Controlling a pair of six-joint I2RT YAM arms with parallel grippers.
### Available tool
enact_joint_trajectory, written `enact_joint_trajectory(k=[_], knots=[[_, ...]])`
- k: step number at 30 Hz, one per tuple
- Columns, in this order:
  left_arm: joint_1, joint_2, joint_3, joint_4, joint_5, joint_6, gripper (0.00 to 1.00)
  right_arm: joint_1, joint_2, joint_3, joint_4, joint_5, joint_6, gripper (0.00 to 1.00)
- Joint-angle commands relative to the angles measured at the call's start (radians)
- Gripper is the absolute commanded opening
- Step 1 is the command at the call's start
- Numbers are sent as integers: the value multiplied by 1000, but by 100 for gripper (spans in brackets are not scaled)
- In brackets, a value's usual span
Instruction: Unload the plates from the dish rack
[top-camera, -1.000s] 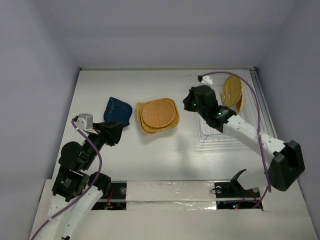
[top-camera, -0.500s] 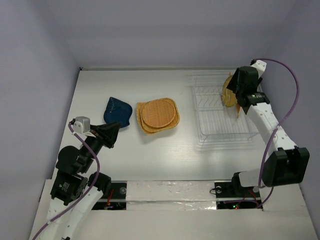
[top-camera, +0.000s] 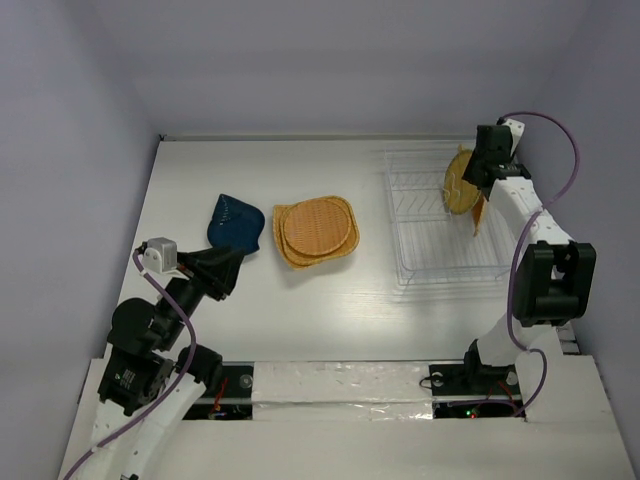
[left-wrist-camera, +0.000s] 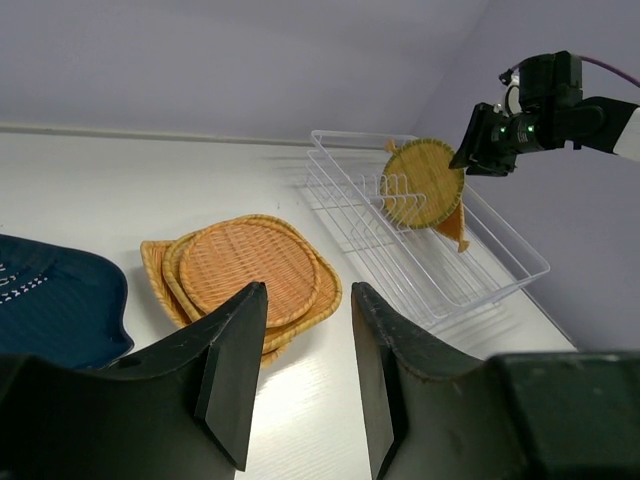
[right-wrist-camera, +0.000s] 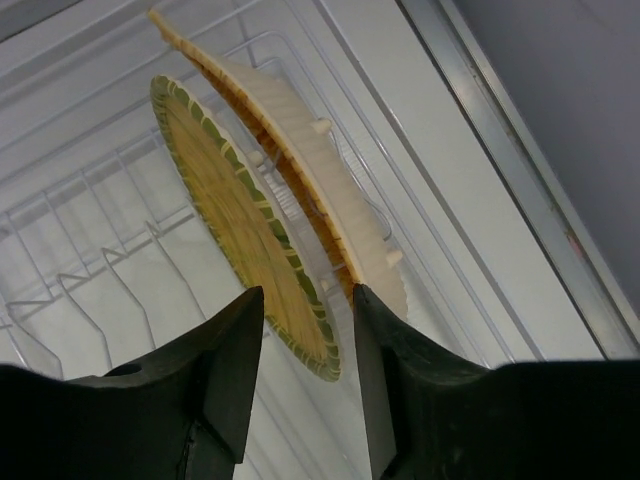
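Clerk: Rack (top-camera: 445, 225), item one. Location?

Checker: Far right part of the table (top-camera: 200, 170), clear wire grid with upright dividers.

Clerk: Contents?

Checker: Two plates, both on edge at the rack's far right end. Green plate (right-wrist-camera: 240, 250), round, woven centre, stands in the dividers. Leaf plate (right-wrist-camera: 300, 180) leans just behind it, on the side nearer the rack's right wall, pale underside showing.

Clerk: Items outside the rack?

Checker: Orange stack (top-camera: 316, 230), rounded-square woven plates piled flat on the table, left of the rack and apart from it. Blue plate (top-camera: 236, 222), flat, farther left of the rack, on the same side.

Clerk: Right tool (right-wrist-camera: 305, 300)?

Checker: Above the rack's far right end, at the two standing plates. Fingers apart. The green plate's lower rim shows in the gap; nothing is clamped.

Clerk: Left tool (left-wrist-camera: 305, 300)?

Checker: Well left of the rack, near the blue plate, pointing toward the rack. Fingers apart, nothing between them.
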Motion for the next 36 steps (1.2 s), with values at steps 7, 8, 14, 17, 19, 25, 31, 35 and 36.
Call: enact_joint_trajectory(k=[7, 8, 14, 17, 19, 25, 31, 35, 36], knots=[[-9, -11, -5, 46, -3, 7, 38, -7, 7, 34, -6, 19, -52, 36], [-9, -11, -5, 48, -1, 7, 38, -7, 15, 34, -6, 20, -57, 34], [-9, -8, -5, 49, -1, 7, 39, -7, 37, 41, -23, -3, -66, 21], [-9, -7, -7, 51, 3, 7, 39, -7, 38, 39, -29, -3, -73, 21], [-9, -7, -7, 49, 5, 7, 39, -7, 37, 36, -30, -1, -78, 14], [-9, -4, -7, 51, 8, 7, 39, -7, -31, 33, -36, 14, -90, 0], [-9, -2, -7, 51, 8, 7, 39, 22, -103, 42, -58, 43, -116, 0], [-9, 1, -7, 51, 6, 7, 39, 63, -128, 47, -56, 97, -141, 0], [-9, 1, -7, 52, 8, 7, 39, 63, -129, 48, -53, 121, -155, 0]])
